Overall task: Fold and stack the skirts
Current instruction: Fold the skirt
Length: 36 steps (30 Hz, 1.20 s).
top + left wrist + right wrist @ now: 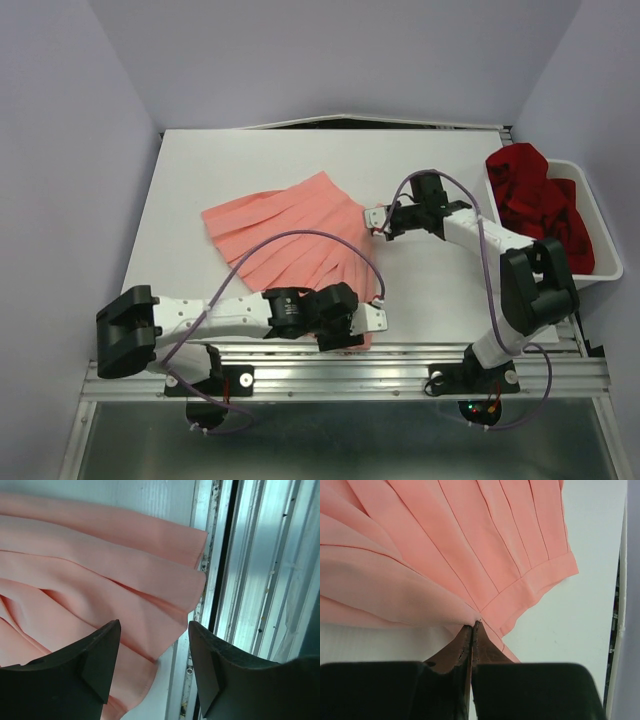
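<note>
The salmon-pink skirt (290,235) lies fanned out on the white table (200,170). My right gripper (372,218) is at its right corner. In the right wrist view that gripper (472,625) is shut on the skirt's edge beside the waistband (535,587), and the cloth there is bunched up a little. My left gripper (377,318) is at the near hem corner by the table's front edge. Seen from the left wrist, it (154,625) stands open with the pink hem (125,580) lying between its fingers. The deep red skirt (535,200) is crumpled in the bin.
A white plastic bin (601,222) stands at the table's right edge. An aluminium rail (400,365) runs along the front edge, close under the left gripper, also visible as the metal rail (260,580). Walls close in the left, right and back.
</note>
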### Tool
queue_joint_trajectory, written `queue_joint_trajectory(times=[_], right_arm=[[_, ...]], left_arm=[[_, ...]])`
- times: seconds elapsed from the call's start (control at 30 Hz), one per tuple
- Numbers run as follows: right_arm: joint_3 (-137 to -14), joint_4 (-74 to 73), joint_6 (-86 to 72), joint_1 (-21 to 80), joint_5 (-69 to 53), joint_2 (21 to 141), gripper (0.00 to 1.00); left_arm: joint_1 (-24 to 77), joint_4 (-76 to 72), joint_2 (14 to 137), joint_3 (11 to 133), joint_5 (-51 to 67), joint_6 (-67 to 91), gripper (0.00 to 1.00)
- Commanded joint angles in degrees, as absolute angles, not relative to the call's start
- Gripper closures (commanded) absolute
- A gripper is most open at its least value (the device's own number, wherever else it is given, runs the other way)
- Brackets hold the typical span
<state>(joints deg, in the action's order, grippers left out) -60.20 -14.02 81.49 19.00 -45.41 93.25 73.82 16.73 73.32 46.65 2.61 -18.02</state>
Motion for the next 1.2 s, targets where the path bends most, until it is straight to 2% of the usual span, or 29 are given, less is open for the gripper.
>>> queue_joint_trajectory(times=[0.0, 0.27, 0.5, 0.7, 0.93, 1.17], right_arm=[[-59.94, -10.81, 77.78, 20.21, -45.09, 93.60, 0.99], [-60.91, -9.75, 75.94, 20.21, -43.42, 95.45, 0.99], [-61.08, -9.67, 75.15, 20.21, -43.24, 95.54, 0.99], [-60.65, -9.76, 74.71, 20.21, -43.68, 95.45, 0.99], [-60.12, -9.67, 74.97, 20.21, -43.24, 95.36, 0.99], [-59.68, -9.67, 74.71, 20.21, -42.02, 95.45, 0.99]], left_arm=[[74.97, 15.73, 77.51, 51.31, -6.15, -11.35, 0.33], [78.31, 16.00, 87.01, 58.35, -11.51, -0.35, 0.40], [81.21, 16.43, 92.63, 62.56, -8.61, 4.04, 0.30], [81.21, 19.42, 100.63, 66.71, -9.68, 6.59, 0.30], [81.21, 20.48, 104.41, 66.01, -9.75, 7.21, 0.39], [83.05, 19.16, 100.38, 60.39, -11.42, 5.98, 0.43]])
